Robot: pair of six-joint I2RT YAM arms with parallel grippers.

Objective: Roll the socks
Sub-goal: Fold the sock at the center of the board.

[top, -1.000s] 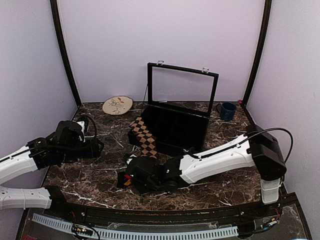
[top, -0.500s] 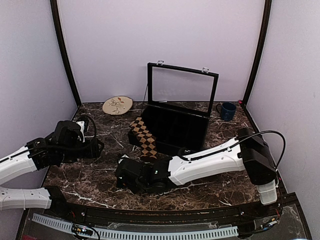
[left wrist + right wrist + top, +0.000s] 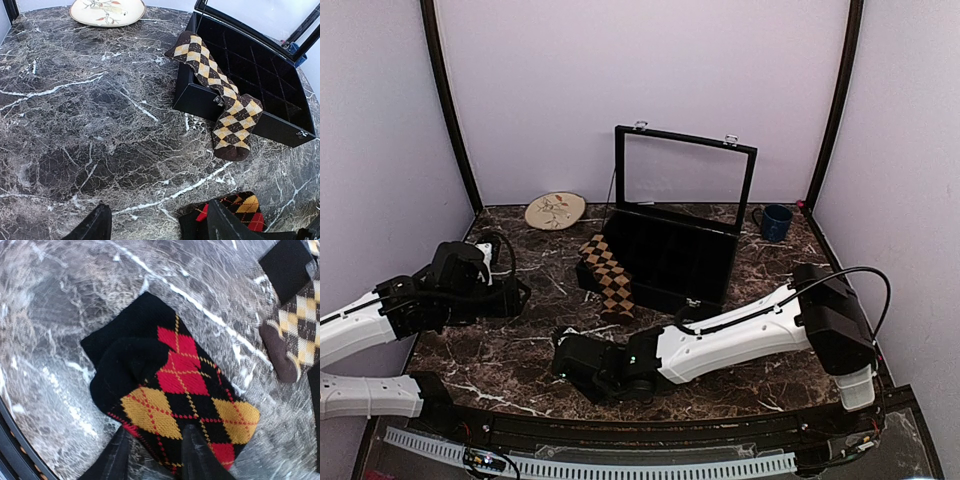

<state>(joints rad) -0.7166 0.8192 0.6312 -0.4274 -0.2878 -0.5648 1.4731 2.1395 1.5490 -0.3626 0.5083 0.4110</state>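
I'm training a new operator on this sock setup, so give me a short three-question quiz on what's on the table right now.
1. True or false: the tan sock lies wholly inside the case.
2. What stands at the table's far right corner? A mug, B kettle, C bottle.
3. Fill in: the left pincer is ____, holding nothing.

Key: 1 false, it hangs over the case's edge, with its toe on the table. 2 A. 3 open.

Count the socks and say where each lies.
2. The tan-brown sock drapes over the front corner of the black case onto the table; the red-orange sock lies folded on the table under the right claw. The case interior could hide more.
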